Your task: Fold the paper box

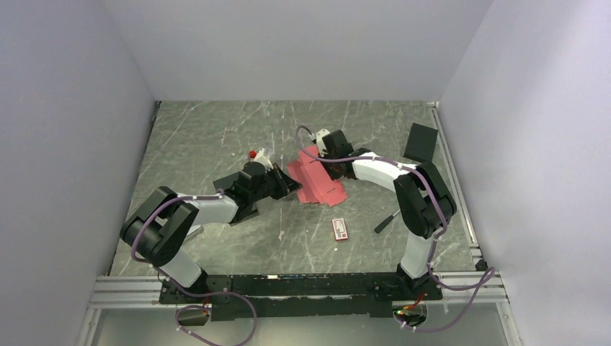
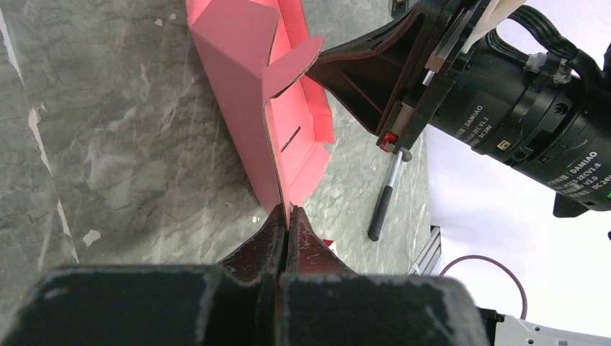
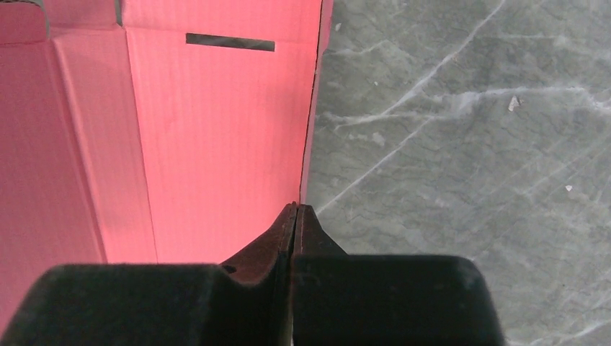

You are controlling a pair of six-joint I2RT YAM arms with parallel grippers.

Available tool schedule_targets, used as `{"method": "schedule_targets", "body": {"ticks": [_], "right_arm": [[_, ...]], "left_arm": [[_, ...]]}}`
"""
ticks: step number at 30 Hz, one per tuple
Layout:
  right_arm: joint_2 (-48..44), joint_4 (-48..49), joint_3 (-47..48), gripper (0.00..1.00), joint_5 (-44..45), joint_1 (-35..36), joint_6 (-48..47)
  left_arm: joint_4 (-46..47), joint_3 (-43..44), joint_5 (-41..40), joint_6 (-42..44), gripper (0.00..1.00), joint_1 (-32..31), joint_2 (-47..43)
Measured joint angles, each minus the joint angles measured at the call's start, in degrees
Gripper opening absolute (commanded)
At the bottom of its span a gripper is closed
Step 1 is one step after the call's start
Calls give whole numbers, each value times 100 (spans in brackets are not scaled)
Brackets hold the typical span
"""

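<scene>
Pink paper box (image 2: 230,108) — pinched in both jaws

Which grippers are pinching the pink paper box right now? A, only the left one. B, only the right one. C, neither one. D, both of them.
D: the left gripper and the right gripper each have their fingertips closed on a thin edge of the paper box, as both wrist views show.
</scene>
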Motion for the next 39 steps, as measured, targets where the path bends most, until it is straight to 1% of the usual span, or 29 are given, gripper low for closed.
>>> {"method": "schedule_targets", "body": {"ticks": [4,11,20,25,32,34,39], "right_arm": [[0,-28,11,7,-247,-2,9],[122,-114,103,9,-671,-11,48],[302,-184,221,11,-997,-50,90],[382,-284,313,13,-1316,-181,164],[597,-496,522,24,-1878,-352,245],[623,-544,560,26,-1978,-378,256],[643,-634,621,37,-2151,-407,247]], "left_arm": [[4,0,52,-46,0,31,22],[42,0,153,-76,0,81,37],[136,-15,238,-168,0,127,101],[212,-85,278,-199,0,173,101],[260,-127,302,-201,0,195,101],[275,-142,319,-203,0,203,101],[352,-203,369,-219,0,247,101]]}}
